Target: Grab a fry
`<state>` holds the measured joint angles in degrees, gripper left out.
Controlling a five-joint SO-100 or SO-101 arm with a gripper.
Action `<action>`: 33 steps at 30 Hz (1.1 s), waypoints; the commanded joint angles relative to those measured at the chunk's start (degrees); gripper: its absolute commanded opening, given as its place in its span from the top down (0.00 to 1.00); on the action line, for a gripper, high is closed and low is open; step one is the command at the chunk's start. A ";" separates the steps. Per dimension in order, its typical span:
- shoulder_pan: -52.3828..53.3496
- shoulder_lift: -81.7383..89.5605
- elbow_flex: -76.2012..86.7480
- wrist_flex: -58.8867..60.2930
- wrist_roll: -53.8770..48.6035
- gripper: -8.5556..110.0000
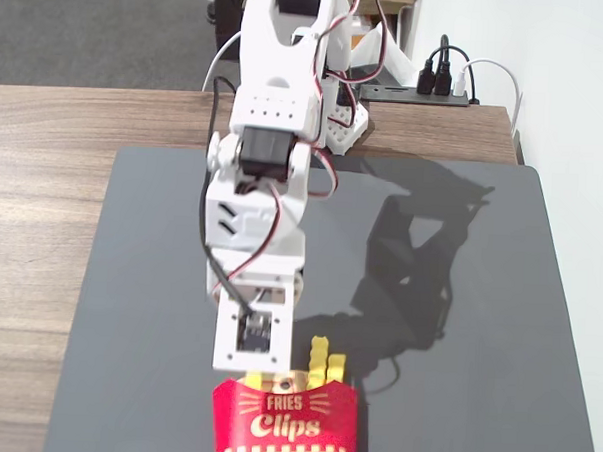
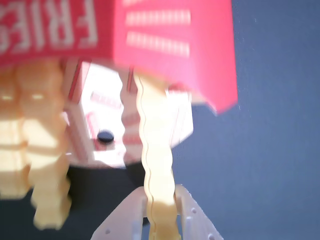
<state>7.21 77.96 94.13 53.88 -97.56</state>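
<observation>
The white two-finger tool (image 2: pixel 161 220) is clamped on a long, wavy-edged yellow plastic fry (image 2: pixel 155 160) — its far end sits inside the red cardboard "Fries Clips" carton (image 1: pixel 285 421), which stands on the dark grey mat (image 1: pixel 459 293) over the wooden desk (image 1: pixel 43 175).

Your fixed view sits high, facing the arm (image 1: pixel 268 185) across the dark mat (image 1: pixel 459 293), red carton (image 1: pixel 285 425) nearest at 6 o'clock, your wrist view rides very close, blurry, carton (image 2: pixel 175 45) at 12 o'clock, gripper (image 2: pixel 161 212) at 6 o'clock, both share the carton.
</observation>
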 commanded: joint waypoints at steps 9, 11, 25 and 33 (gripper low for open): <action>-2.55 29.09 25.40 -0.79 2.81 0.91; -2.72 33.84 30.06 -0.26 3.16 0.91; -5.01 61.96 49.31 12.30 5.54 0.91; -4.22 74.09 50.01 21.45 5.71 0.91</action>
<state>2.64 148.36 144.58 72.95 -91.67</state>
